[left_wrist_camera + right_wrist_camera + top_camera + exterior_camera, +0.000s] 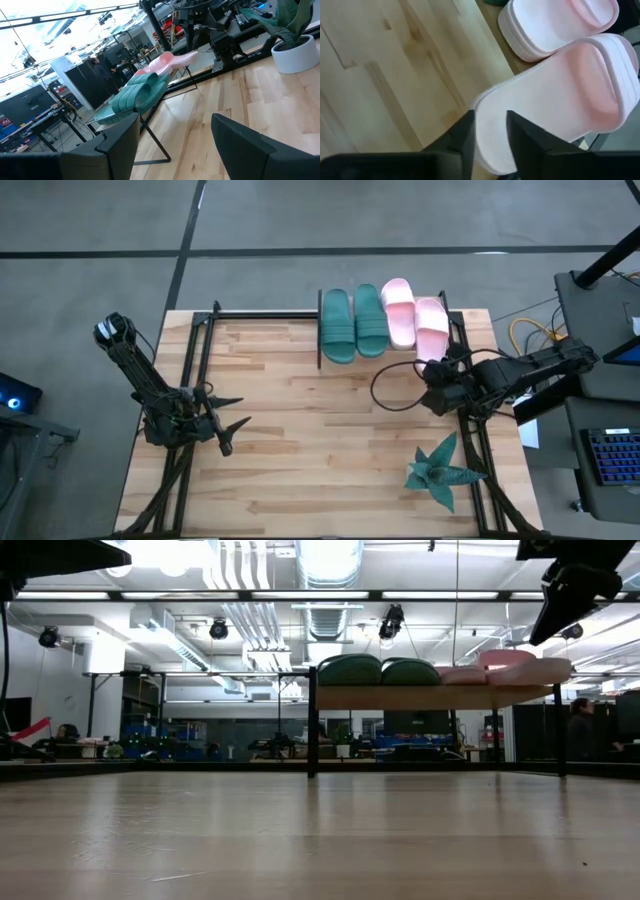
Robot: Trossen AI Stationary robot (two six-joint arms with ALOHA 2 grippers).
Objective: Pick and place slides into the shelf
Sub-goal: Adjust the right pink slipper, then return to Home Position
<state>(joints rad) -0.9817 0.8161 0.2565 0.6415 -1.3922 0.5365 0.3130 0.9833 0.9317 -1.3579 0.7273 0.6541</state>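
Four slides (385, 321) overhead; only the wrist view shows right gripper (489, 131) narrowly straddling one's heel.

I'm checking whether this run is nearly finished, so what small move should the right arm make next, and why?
Probably open fully and back straight away from the shelf. All four slides lie on it: two green slides, one pink slide, and the outer pink slide, whose heel sits between the right gripper fingers. The left gripper waits open over the table, far from the shelf.
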